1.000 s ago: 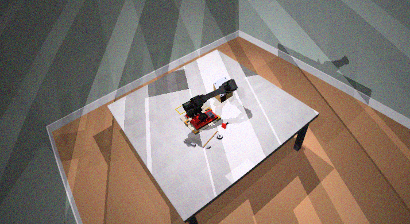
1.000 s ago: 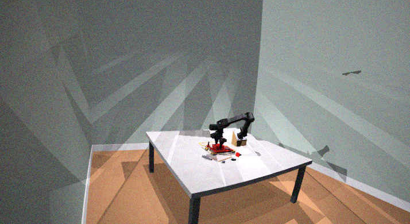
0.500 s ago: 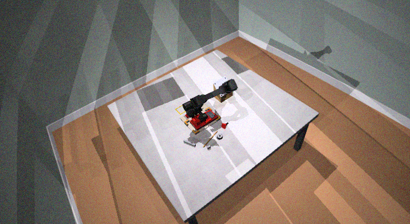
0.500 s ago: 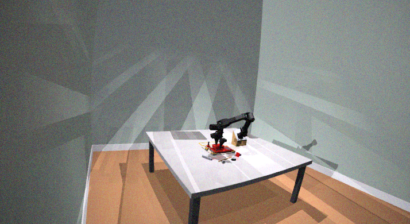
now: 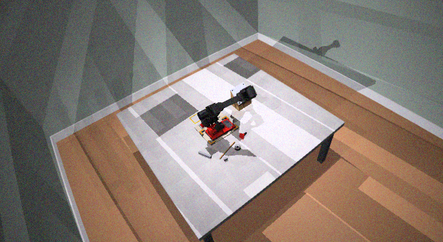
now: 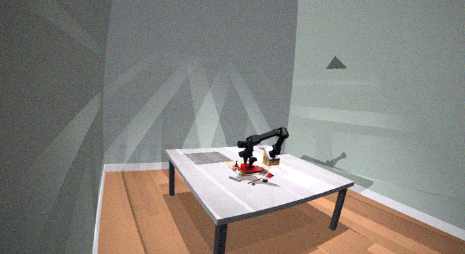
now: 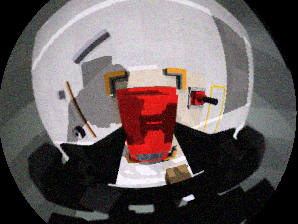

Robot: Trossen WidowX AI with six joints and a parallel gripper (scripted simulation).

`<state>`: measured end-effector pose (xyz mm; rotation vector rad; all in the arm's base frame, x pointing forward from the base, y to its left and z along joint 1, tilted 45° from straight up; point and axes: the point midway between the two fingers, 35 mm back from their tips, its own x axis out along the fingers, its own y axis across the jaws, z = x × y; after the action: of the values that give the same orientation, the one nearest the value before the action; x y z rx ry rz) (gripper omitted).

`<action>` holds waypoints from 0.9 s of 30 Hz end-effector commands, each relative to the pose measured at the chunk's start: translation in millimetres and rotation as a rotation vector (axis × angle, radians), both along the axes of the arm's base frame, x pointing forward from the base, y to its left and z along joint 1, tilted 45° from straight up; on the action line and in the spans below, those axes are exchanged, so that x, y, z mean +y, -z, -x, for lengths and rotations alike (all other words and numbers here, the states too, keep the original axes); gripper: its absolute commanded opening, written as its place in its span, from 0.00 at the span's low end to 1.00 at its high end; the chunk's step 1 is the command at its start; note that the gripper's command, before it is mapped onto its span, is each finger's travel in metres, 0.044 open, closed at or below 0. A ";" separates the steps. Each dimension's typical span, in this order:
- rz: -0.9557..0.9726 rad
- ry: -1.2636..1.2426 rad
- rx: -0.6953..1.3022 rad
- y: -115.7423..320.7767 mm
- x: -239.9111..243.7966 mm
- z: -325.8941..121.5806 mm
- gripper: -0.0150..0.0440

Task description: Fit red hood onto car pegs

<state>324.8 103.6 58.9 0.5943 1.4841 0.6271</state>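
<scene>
The gripper [image 5: 218,128] [image 6: 251,163] [image 7: 151,123] points down over the car and is shut on the red hood [image 7: 150,111], which lies between its fingers in the wrist view. The red chassis [image 5: 214,136] [image 6: 258,169] sits below in the jig, whose orange corner brackets [image 7: 182,76] show around it. In the wrist view the hood lines up closely with the chassis and covers most of it. The engine block, the pegs and the corner holes are hidden or too small to see. I cannot tell whether the hood sits flat on the deck.
Near the jig lie a grey bar [image 5: 205,154] [image 7: 92,47], a thin brown stick [image 5: 227,150] [image 7: 80,109], a dark ring [image 5: 237,147], a small grey block [image 5: 226,159] and a red piece [image 5: 242,135] [image 6: 269,175]. A brown box [image 6: 273,162] stands behind. Another red-and-black piece [image 7: 197,98] is beside the jig.
</scene>
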 end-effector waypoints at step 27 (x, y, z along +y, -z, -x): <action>0.000 0.002 0.008 9.4 9.4 0.9 0.25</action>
<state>325.7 105.0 54.8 0.6105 1.4801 0.6116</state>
